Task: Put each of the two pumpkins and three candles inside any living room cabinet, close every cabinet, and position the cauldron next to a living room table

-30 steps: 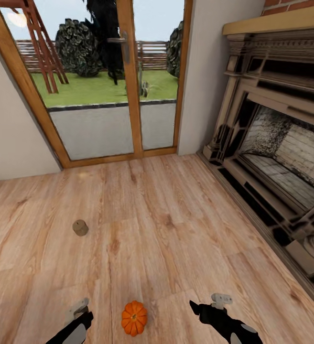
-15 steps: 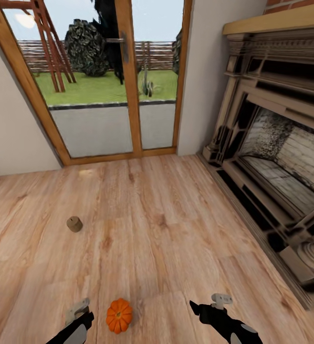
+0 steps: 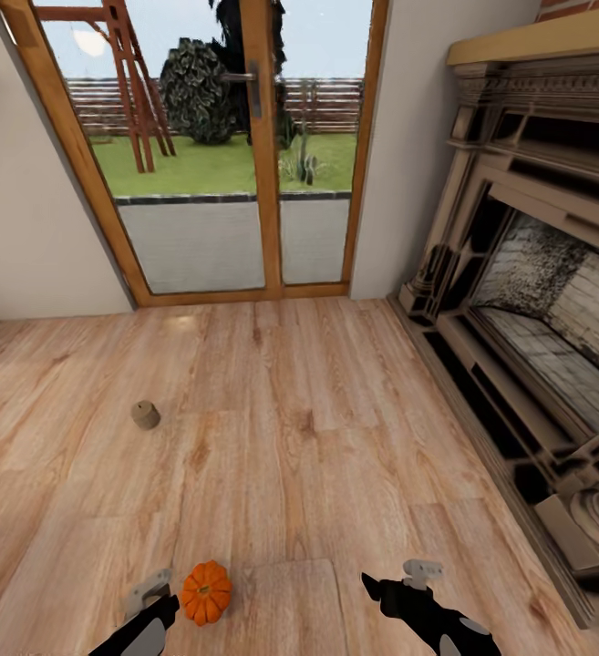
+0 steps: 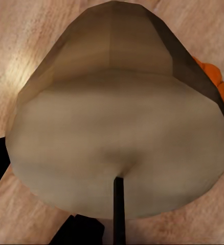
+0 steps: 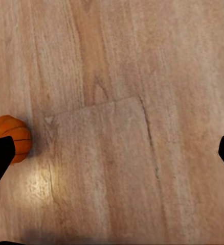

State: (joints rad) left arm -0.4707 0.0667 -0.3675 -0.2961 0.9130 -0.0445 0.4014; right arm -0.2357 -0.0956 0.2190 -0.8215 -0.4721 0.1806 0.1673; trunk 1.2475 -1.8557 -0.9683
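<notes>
The left gripper (image 3: 153,590) clamps a candle (image 4: 119,127), right beside a pumpkin (image 3: 206,592) on the wooden floor (image 3: 335,437). Right gripper (image 5: 112,153) hangs empty, fingers spread wide. Another candle (image 3: 145,415) stands out toward the glass door (image 3: 244,155).

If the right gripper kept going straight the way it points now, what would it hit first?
Most likely bare wooden floor: the right gripper looks down at planks between its spread fingers. The pumpkin sits off to one side, out of line.
</notes>
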